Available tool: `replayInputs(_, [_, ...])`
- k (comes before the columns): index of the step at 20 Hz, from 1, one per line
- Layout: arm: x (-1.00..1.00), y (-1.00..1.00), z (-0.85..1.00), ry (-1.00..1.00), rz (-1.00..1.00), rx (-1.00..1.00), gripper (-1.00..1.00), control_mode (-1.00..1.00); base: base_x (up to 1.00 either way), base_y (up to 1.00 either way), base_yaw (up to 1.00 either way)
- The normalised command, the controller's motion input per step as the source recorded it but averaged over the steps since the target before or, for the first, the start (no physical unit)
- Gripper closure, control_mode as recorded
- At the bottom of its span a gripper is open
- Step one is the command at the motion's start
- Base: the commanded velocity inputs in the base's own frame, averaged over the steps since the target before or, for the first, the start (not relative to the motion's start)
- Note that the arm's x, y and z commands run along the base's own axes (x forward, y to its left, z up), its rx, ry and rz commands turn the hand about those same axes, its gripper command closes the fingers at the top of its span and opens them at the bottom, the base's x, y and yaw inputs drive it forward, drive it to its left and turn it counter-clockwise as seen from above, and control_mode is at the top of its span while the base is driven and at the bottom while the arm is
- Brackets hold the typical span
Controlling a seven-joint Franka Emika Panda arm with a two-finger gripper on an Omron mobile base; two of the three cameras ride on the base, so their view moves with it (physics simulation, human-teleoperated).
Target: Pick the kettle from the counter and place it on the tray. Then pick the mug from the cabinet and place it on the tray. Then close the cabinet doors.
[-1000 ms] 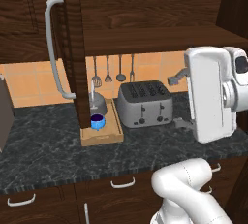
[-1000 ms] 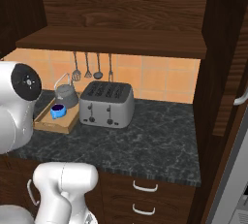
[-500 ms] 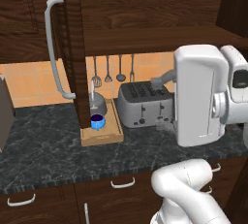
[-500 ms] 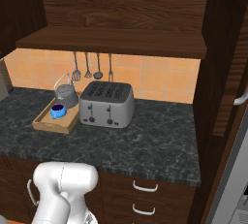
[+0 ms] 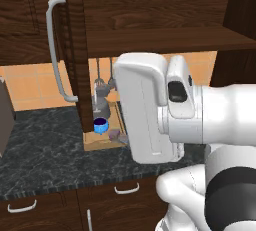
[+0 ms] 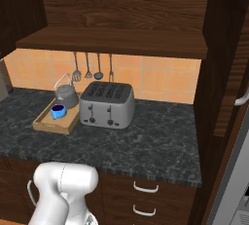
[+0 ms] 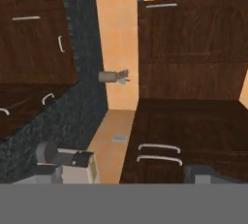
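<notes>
The kettle (image 6: 66, 95) sits on the tray (image 6: 45, 125), at the tray's back end nearest the tiled wall, its thin handle standing upright. The mug (image 6: 58, 112) is on the same tray, just in front of the kettle and touching or nearly touching it. The tray lies flat on the counter (image 6: 146, 141), just to the left of the toaster (image 6: 107, 104), with its right rim close against the toaster's side.

From the left base view the tray (image 5: 97, 141) shows behind the edge of an open cabinet door (image 5: 75, 50), with the kettle (image 5: 101, 106) and mug (image 5: 100, 125) on it. That door swings out toward the room, its long grey bar handle (image 5: 55, 50) facing left. The other cabinet door (image 6: 228, 53) stands open at the far right of the toaster, with only a bit of its handle in sight. The cabinet (image 6: 121, 9) hangs above the toaster, its inner shelf (image 6: 112, 41) bare in the part I can see.

Utensils (image 6: 87, 65) hang on the wall behind the tray. Drawers (image 6: 146, 197) with short handles run below the counter.

The arm's big white forearm (image 5: 150, 110) rises in front of the tray. In the hand view the camera looks across dark wood cabinet fronts and orange tile; the gripper's finger tips are not clear there, so I cannot tell whether the fingers are apart or together.
</notes>
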Motion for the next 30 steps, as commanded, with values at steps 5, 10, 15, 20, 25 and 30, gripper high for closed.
replayInputs(5, [0.54, 0.58, 0.0, 0.22, -0.01, 0.0, -1.0, -1.0, 0.0, 0.0, 0.0])
replayInputs(10, [0.34, 0.39, -0.03, -0.07, -0.02, -0.02, -1.0, -1.0, 0.0, 0.0, 0.0])
replayInputs(15, [0.17, 0.38, -0.12, -0.03, -0.15, -0.04, -1.0, -1.0, 0.0, 0.0, 0.0])
replayInputs(20, [0.57, 0.43, -0.17, 0.02, -0.26, 0.0, -1.0, -1.0, 0.0, 0.0, 0.0])
replayInputs(25, [0.48, 0.25, -0.24, 0.09, -0.18, 0.0, -1.0, -1.0, 0.0, 0.0, 0.0])
replayInputs(30, [0.55, -0.06, -0.21, 0.16, -0.15, 0.0, -1.0, -1.0, 0.0, 0.0, 0.0])
